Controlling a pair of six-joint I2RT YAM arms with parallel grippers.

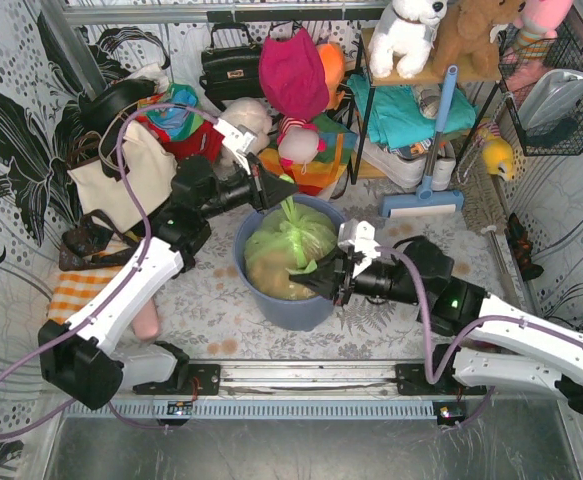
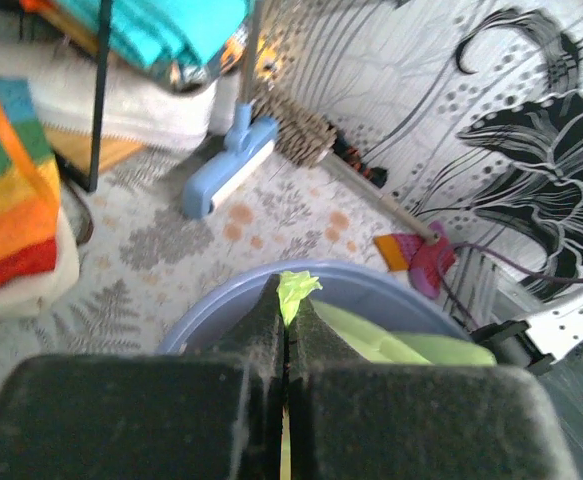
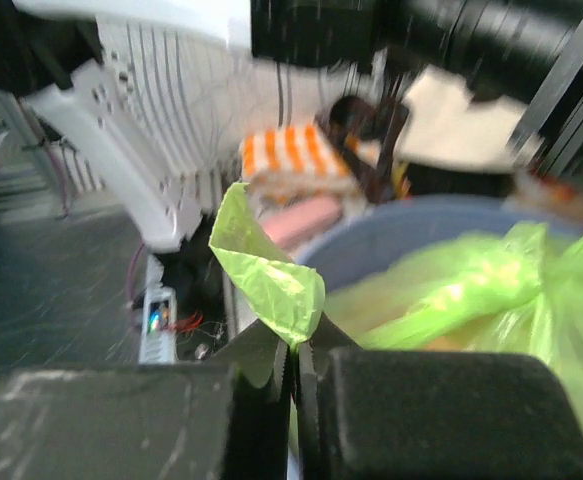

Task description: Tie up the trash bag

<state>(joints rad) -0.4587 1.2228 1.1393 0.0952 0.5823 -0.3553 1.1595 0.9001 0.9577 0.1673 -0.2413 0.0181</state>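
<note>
Black-and-white floral sheeting walls in a tabletop (image 1: 211,320) covered with a fern-print cloth. Its far edge is crowded with bags, clothes and plush toys. At the middle, between the two arms, stands a round blue-grey bin (image 1: 311,310). Inside it sits the trash bag (image 1: 276,255), light green and translucent, with brownish contents showing through and its top rising above the rim. Over the bin's far edge, the left end effector (image 1: 283,198) is clamped tight on a thin strip of the bag's plastic drawn upward. At the bin's near-right rim, the right end effector (image 1: 318,275) is pinched closed on another flap of the green film. In the right wrist view this flap sticks up past its fingertips.
</note>
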